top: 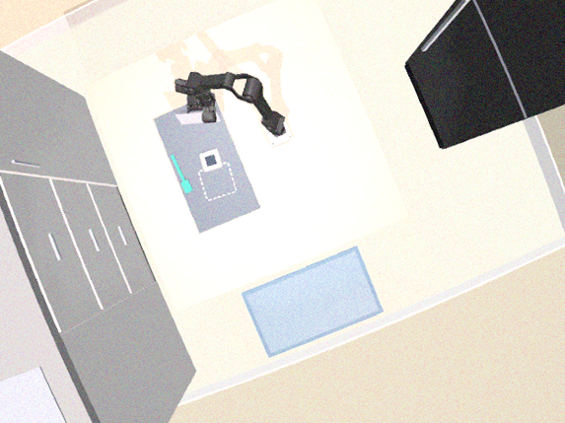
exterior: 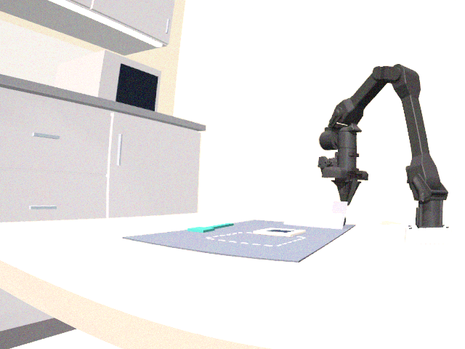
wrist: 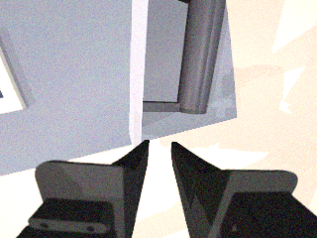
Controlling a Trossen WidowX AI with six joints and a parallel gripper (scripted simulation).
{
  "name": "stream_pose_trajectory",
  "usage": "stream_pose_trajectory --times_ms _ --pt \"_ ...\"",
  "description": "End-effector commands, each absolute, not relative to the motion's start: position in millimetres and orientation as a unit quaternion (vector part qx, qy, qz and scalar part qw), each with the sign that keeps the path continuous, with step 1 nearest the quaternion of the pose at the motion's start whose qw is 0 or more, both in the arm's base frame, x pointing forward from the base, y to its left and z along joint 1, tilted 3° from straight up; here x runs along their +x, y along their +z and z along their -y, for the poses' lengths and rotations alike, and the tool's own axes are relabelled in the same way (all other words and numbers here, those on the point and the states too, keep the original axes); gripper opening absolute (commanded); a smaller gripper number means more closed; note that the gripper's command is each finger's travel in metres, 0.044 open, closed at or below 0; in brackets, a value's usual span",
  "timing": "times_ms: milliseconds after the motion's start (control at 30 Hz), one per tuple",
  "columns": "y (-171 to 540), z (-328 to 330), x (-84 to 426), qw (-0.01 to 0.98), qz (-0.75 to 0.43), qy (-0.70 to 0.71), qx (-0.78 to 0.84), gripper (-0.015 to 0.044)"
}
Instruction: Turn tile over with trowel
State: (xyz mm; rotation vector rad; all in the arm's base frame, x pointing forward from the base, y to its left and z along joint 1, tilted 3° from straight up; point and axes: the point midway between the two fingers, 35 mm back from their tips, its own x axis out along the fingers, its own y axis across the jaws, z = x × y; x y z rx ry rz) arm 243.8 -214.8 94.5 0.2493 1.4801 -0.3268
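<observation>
The teal trowel lies flat on the mat, along one long edge. The white tile lies flat with its dark square mark facing up. It overlaps one edge of the dashed outline. My gripper points down above the mat's end near the upright white panel, away from trowel and tile. A narrow gap shows between the fingertips, with nothing in it. In the top view the arm hides the fingertips.
A thin white upright panel stands across the mat's end, close to my fingers. A dark cylinder is beside it in the wrist view. The cabinets and a blue rectangle are farther off.
</observation>
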Motion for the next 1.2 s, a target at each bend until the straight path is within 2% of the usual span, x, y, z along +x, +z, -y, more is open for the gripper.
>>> stream_pose_trajectory --times_ms 0,1167 --pt "93.1 205.1 246.6 0.718 -0.671 -0.147 0.113 0.01" --pt "91.9 142.9 272.5 0.72 -0.669 -0.146 0.114 0.01"
